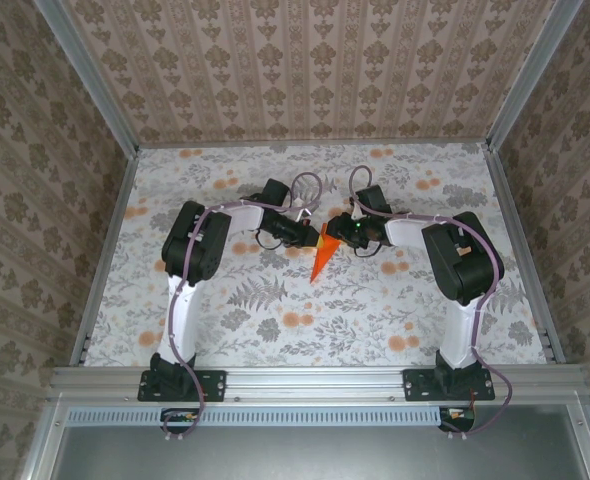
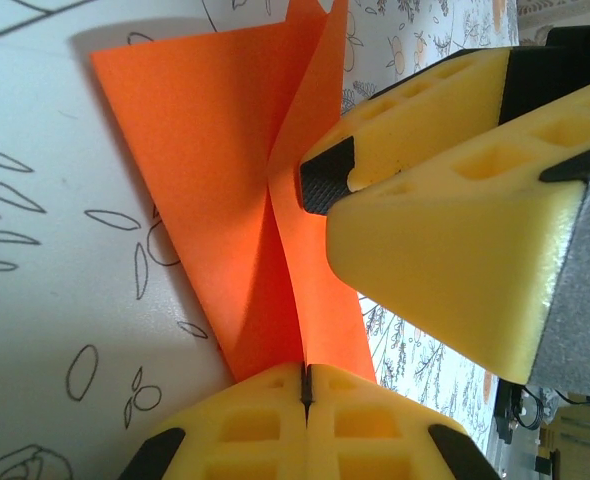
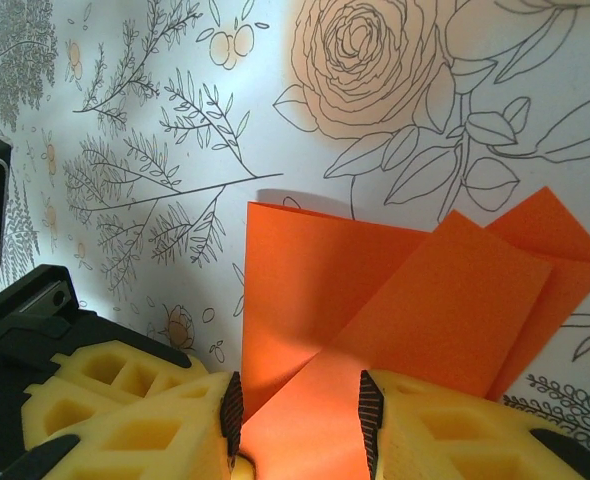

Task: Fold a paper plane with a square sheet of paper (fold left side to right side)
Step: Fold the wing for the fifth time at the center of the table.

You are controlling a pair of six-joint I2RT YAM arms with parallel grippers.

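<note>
On the white floral-printed table (image 1: 225, 330), near its middle, the left gripper (image 1: 309, 236) (image 2: 305, 385) is pressed tight together on an edge of the thin bright orange paper sheet (image 1: 321, 260) (image 2: 205, 170) (image 3: 315, 270). The sheet is creased to a narrow point, with the tip toward the near side and the wide end between both grippers. Just right, the right gripper (image 1: 336, 232) (image 3: 300, 420) has its jaws apart, straddling a folded flap; whether they press it I cannot tell
</note>
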